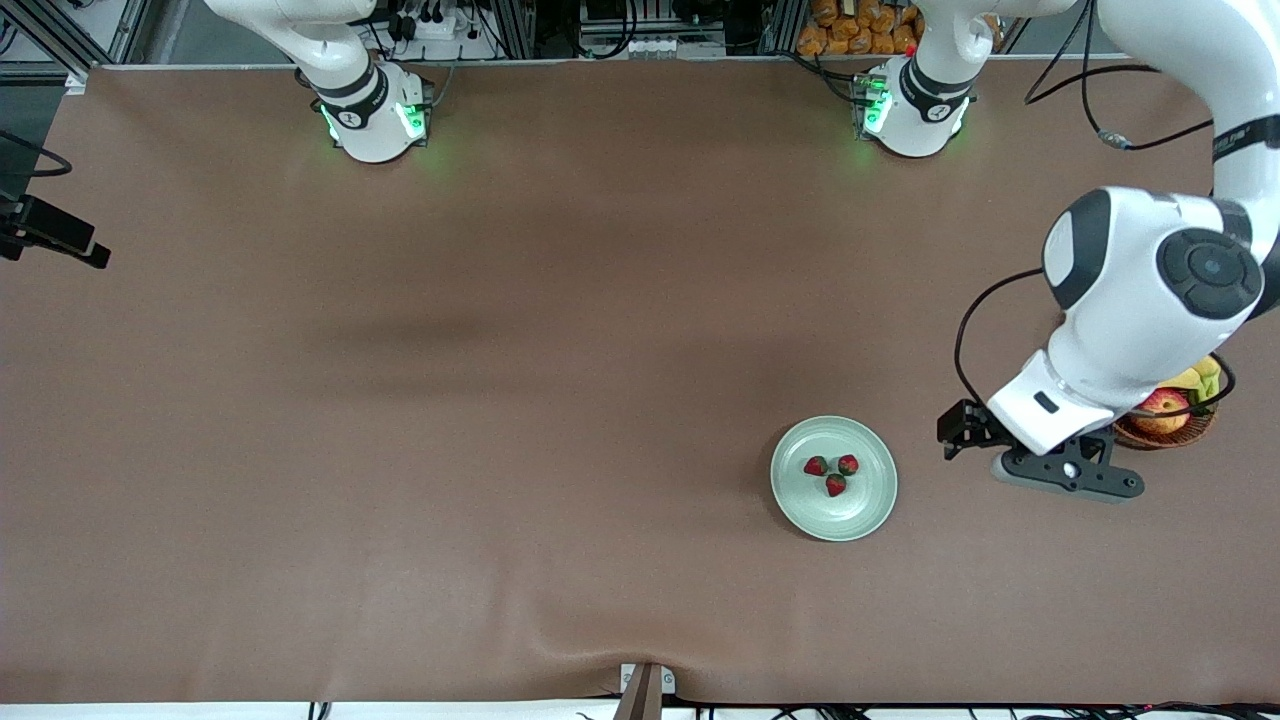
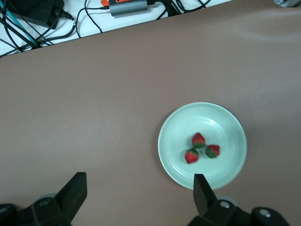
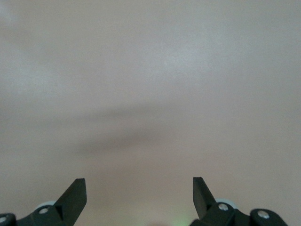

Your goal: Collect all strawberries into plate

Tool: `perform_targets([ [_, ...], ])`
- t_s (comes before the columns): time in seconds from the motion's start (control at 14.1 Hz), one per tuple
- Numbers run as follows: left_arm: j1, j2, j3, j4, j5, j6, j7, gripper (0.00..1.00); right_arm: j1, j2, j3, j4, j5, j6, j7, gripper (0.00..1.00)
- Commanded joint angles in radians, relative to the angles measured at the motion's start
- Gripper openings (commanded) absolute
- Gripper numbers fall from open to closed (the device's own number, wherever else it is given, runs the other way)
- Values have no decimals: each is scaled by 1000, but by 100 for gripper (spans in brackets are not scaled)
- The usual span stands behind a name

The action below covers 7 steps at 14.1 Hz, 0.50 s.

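Since all three strawberries [image 1: 833,473] already sit clustered mid-plate [image 1: 870,515], close together, the collecting looks done to me. That plate lies on the desk [image 1: 500,400] toward the left arm's end, near the front camera. Left gripper [image 1: 1068,478] hangs over bare desk between the plate and a wicker basket [image 1: 1165,432] of fruit, jaws wide open and empty, which fits a release and pull-off. Right gripper [image 3: 139,195] is over bare desk too, jaws open, empty, arm waiting. Nothing obstructs the plate; the basket with its apple [image 1: 1163,408] stands clear of it.
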Motion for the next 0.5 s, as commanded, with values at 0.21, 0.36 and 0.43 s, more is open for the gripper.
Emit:
perform_targets([
  [0.21,9,-171,0,-17,-18,-228,-7,100,-18,-2,15,4,-10,0,9,100],
  [0.36,9,-231,8,-17,-18,-307,-5,100,-18,-2,15,4,-10,0,9,100],
  [0.43,9,-266,8,-17,-18,-343,-7,100,-18,0,16,4,-8,-1,9,100],
])
